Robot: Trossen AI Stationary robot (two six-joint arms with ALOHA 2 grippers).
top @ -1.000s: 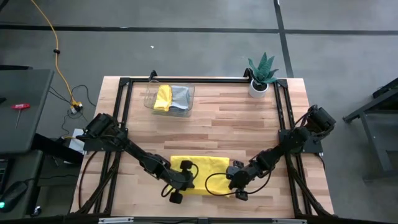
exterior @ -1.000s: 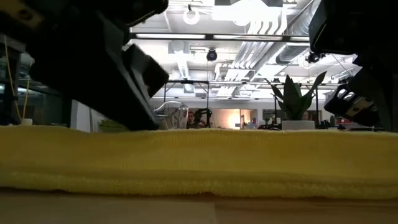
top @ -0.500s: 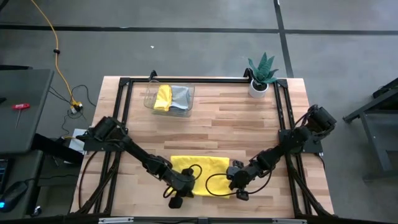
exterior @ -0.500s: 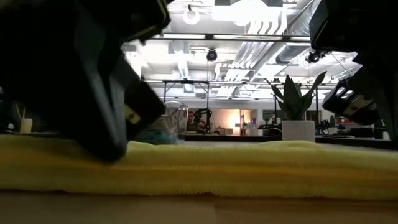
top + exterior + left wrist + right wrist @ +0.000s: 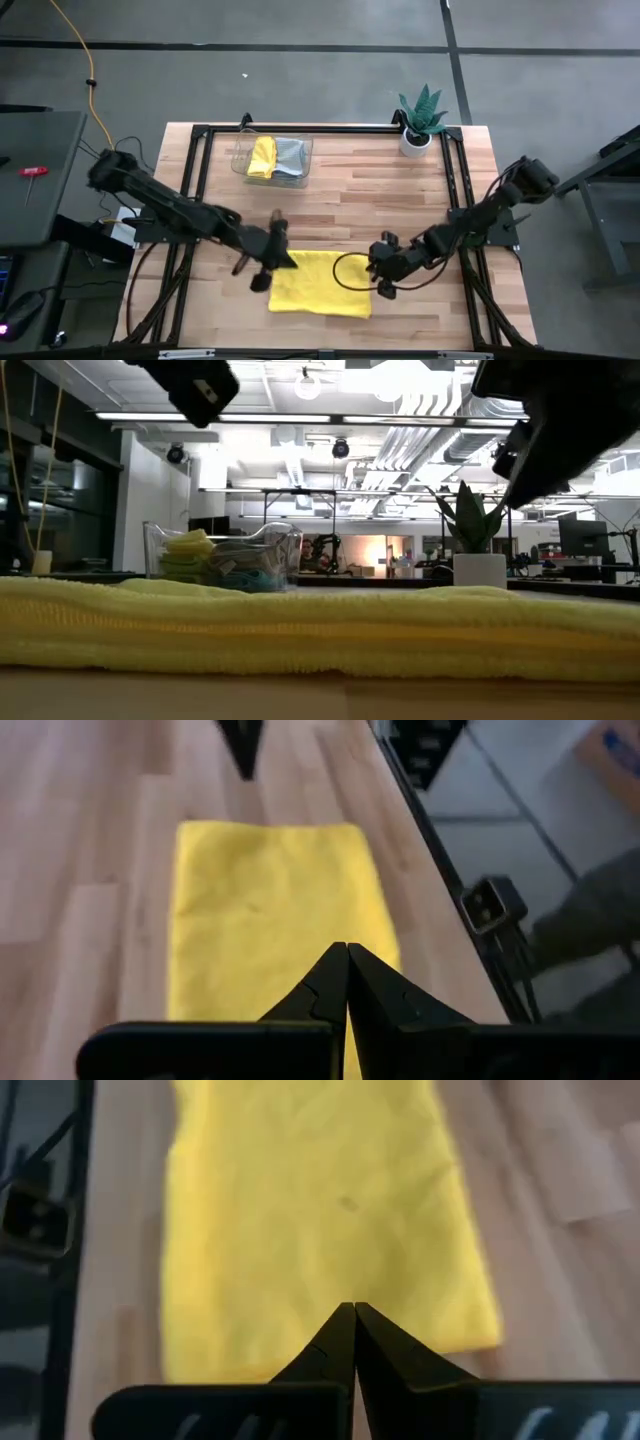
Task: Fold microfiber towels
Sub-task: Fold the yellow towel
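Note:
A yellow microfiber towel point(image 5: 320, 285) lies flat as a folded rectangle near the table's front edge; it fills the foreground of the low view point(image 5: 320, 630). My left gripper point(image 5: 280, 260) hangs shut over the towel's far left corner, touching nothing; its closed tips point(image 5: 347, 950) show above the cloth point(image 5: 270, 910). My right gripper point(image 5: 378, 272) hangs shut by the towel's right edge, also clear of the towel point(image 5: 320, 1210). More towels, one yellow and one grey, rest in a clear tray point(image 5: 275, 158).
The clear tray point(image 5: 225, 560) with towels stands at the far left of the table. A potted plant point(image 5: 418, 125) stands at the far right corner. A black frame point(image 5: 200, 135) runs round the table's edges. Bare wood lies between the tray and the yellow towel.
Both shut grippers have risen off the yellow towel. My left gripper has gone up and from the towel's near edge toward its far left corner. My right gripper has gone up and a little toward the far edge. The towel stays flat in place.

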